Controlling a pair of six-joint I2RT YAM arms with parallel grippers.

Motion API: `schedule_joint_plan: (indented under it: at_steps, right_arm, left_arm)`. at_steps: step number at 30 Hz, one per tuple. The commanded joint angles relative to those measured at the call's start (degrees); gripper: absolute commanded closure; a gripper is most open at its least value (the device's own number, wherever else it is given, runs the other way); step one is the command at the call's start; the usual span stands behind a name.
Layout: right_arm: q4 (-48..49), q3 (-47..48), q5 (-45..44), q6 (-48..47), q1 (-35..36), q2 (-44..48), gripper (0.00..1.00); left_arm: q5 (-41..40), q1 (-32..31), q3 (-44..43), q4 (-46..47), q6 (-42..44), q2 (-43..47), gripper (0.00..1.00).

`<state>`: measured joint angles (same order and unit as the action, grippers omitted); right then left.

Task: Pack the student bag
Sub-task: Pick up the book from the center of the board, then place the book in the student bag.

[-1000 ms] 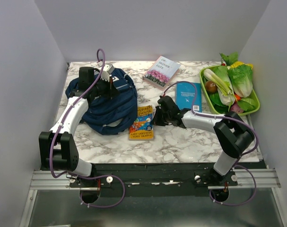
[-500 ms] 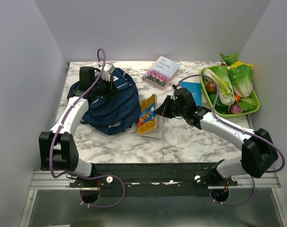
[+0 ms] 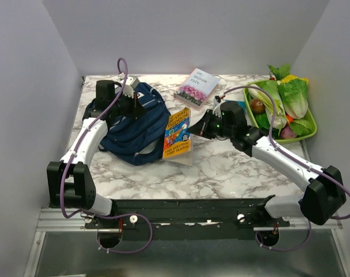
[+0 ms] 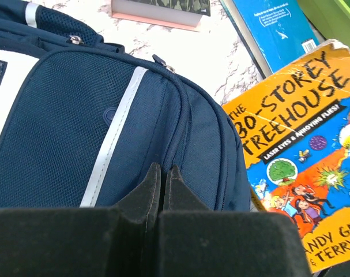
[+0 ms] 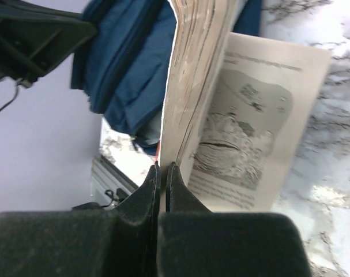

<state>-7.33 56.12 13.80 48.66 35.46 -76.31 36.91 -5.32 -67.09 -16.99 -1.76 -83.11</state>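
**Paperback tipped up against the bag**

Student bag (image 3: 131, 131): soft navy fabric, mesh panel, pale stripe, zippers, slumped on the left of the marble surface (image 3: 232, 170). Left tool (image 4: 162, 171) is clenched at the bag's top; cannot tell if cloth is pinched. Right tool (image 5: 162, 167) grasps a glossy yellow paperback (image 3: 177, 131) by its cover, pages fanned. Half a second ago the book stood further right; now it touches the bag.

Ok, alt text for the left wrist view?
Navy student bag fills the left, an orange Treehouse paperback tilted beside it on the right. The left pincer, closed, sits bottom centre; a teal book lies beyond.
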Motion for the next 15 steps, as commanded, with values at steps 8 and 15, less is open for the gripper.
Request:
schedule_joint_plan:
  at_steps: [8,15]
  right_arm:
    - [6.71,2.33,6.94,5.30,-0.22,1.00,0.99]
    - [12.16,2.94,8.61,7.50,-0.13,-5.50,0.99]
  left_arm:
    - [6.77,1.19,-7.09,5.74,-8.34,3.04,1.00]
    - [15.81,1.19,-5.60,9.43,-11.33,4.45,1.00]
